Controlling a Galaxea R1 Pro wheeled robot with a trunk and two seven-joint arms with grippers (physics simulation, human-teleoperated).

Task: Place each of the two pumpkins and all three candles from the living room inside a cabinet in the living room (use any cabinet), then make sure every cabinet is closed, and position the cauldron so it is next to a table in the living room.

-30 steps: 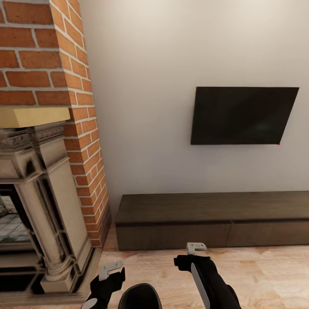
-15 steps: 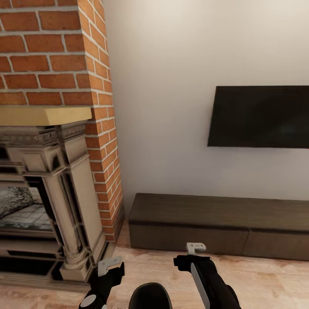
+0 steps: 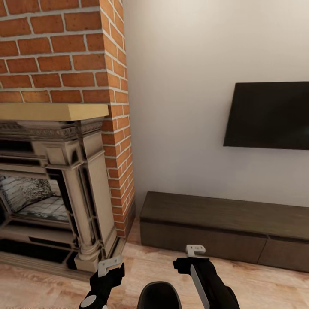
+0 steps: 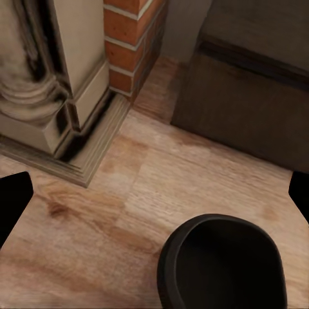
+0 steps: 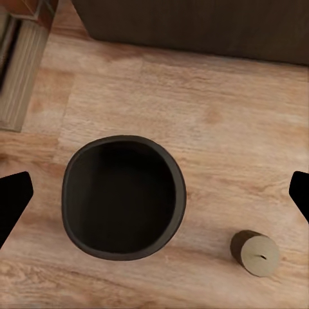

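Nearest the robot, at the bottom edge of the head view, the cauldron [image 3: 159, 295] stands on the wood floor [image 3: 266, 292] between the two arms, its wide black mouth facing up and nothing visible inside. The left gripper [image 3: 110, 267] hangs just beside it on the fireplace side; its dark fingertips sit at the far edges of the left wrist view with a broad gap between them, so it is spread wide and carries nothing. The right gripper [image 3: 194, 254] hangs on the cauldron's other side, likewise spread wide and bare, with its fingertips at the edges of the right wrist view. That camera looks straight down into the cauldron [image 5: 122, 196], and one candle [image 5: 256, 253] stands upright on the floor near it, apart from its rim, wick on top.

Past the grippers, the fireplace [image 3: 81, 189] rises at the robot's left, its plinth corner resting on the floor near the left gripper. Red brick [image 3: 64, 51] climbs above its mantel. Farther on, the cabinet [image 3: 223, 229] runs along the base of the white wall [image 3: 180, 86], its near end close to the brick; the drawer fronts in view sit flush and closed. High on the wall hangs a dark TV [image 3: 270, 116].
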